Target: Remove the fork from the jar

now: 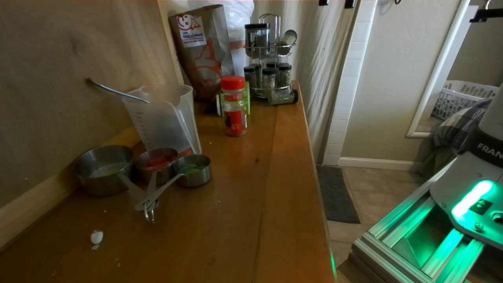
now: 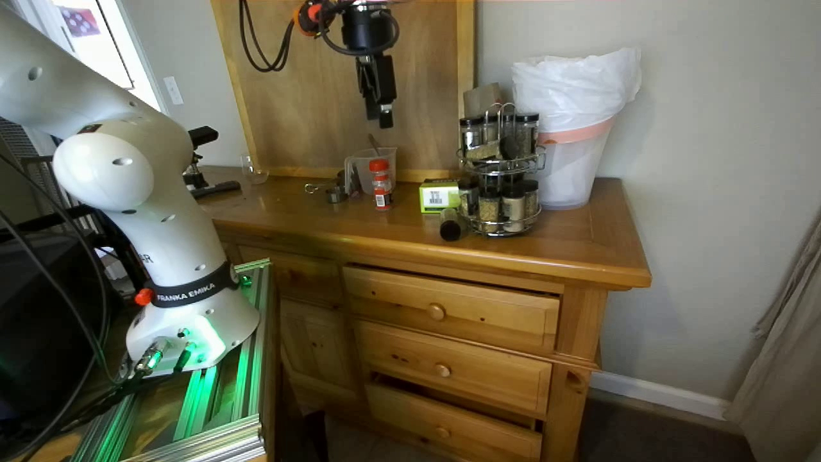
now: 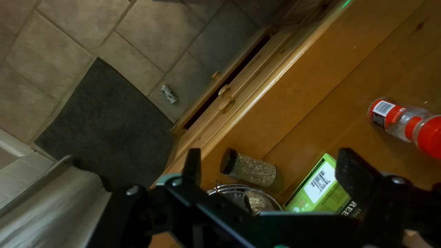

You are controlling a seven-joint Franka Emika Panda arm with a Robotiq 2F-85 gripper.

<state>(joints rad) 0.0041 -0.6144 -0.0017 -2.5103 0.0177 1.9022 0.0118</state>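
1. The black two-fingered gripper point(image 3: 270, 155) hangs high with its jaws spread wide, nothing held between them.
2. The slender silver metal fork point(image 1: 118, 92) rests in the tall translucent clear plastic jar point(image 1: 162, 120), below the jaws and, it seems, farther back toward the brown wooden panel point(image 2: 301, 115); the wrist view shows neither fork nor jar.
3. The fork's long axis slants from inside the jar up over its rim toward the panel, so its free end seems to point away from the jaws. With only the white arm point(image 2: 160, 186) at hand, the move likely calls for going down and back, then closing across that slant.
4. What else the jar holds, if anything, cannot be made out through its cloudy wall.
5. Also below the jaws, beside the jar, sit the largest round steel measuring cup point(image 1: 103, 184), a mid-sized steel cup point(image 1: 167, 177) showing red inside and the smallest steel cup point(image 1: 196, 179) showing green; contents or reflections, I cannot tell.
6. The red-capped clear plastic bottle point(image 3: 406, 124) stands lower than the jaws; its fill is unclear.
7. Lower too, off to one side of them, the silver wire rack point(image 2: 503, 168) holds black-lidded spice jars point(image 2: 513, 204).
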